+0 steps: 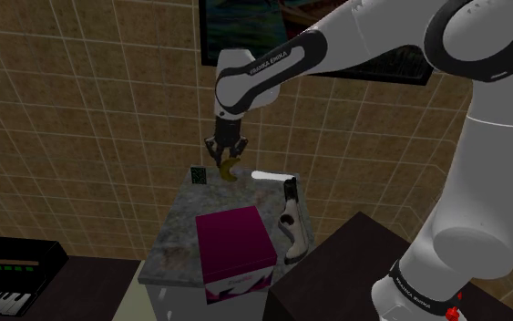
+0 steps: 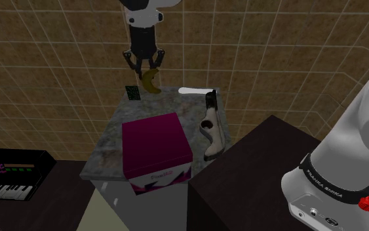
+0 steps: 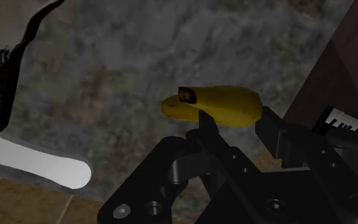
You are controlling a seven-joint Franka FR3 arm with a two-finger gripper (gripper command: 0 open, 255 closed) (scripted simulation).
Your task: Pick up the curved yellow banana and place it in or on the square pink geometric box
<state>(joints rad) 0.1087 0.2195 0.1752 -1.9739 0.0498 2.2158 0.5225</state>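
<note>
Gripper (image 1: pixel 225 155) is clamped on the banana (image 1: pixel 229 169). In the wrist view the fingers (image 3: pixel 206 125) pinch it toward one end, so most of the fruit sticks out sideways. The banana is off the surface, over the far end of the stone counter (image 1: pixel 174 244), just to the right of a small dark card (image 1: pixel 197 174).

Risks, as I judge them:
- Off-centre grip: the banana may swivel or slip mid-carry.
- Too low a path would clip the far top edge of the pink box (image 1: pixel 236 239).
- The box sits at the counter's near end w/ a flat closed top. A curved fruit let go too near an edge could roll off, esp. on the near side where the counter stops.

Room: the mid-counter lane from far end to box looks open. The counter's right side in the shoulder view is crowded by a white strip (image 1: pixel 272 175) and a black-and-white object (image 1: pixel 291 219), so stay central. Off the counter there's a keyboard (image 1: pixel 8 272) at near left and a dark cabinet (image 1: pixel 336 274) at near right.
</note>
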